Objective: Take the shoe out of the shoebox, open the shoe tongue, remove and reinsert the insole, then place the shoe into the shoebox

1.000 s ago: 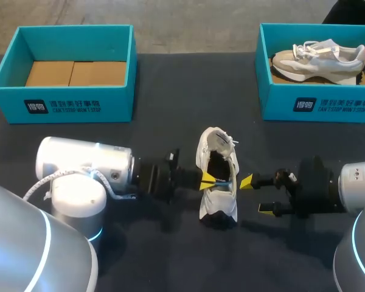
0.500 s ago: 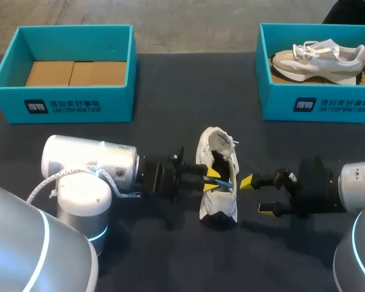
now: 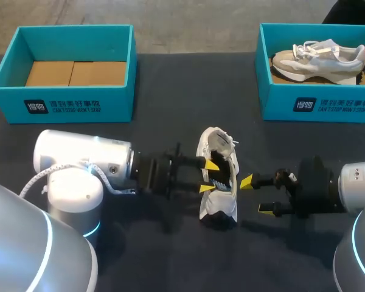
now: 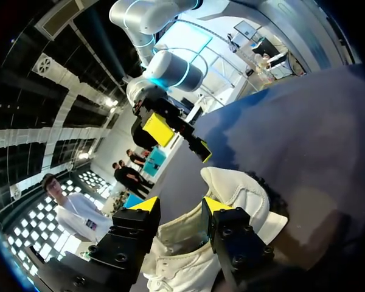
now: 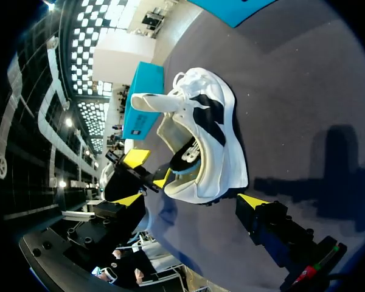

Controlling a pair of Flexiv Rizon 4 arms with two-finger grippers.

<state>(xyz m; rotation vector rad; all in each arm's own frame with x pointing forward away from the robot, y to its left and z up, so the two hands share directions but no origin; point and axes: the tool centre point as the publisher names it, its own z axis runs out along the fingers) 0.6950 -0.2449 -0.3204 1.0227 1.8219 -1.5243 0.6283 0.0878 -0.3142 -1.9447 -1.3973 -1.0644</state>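
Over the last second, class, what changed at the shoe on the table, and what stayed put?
The left jaws, shut together at the opening of the shoe, pushed a little further in, then spread open, apparently letting go of the blue insole inside. The shoe and the right jaws, open beside it, stayed put.

left claw (image 3: 208, 176): wrist low and horizontal, pointing right, fingers apart. right claw (image 3: 256, 196): also low and horizontal, pointing left toward it, fingers wide apart.
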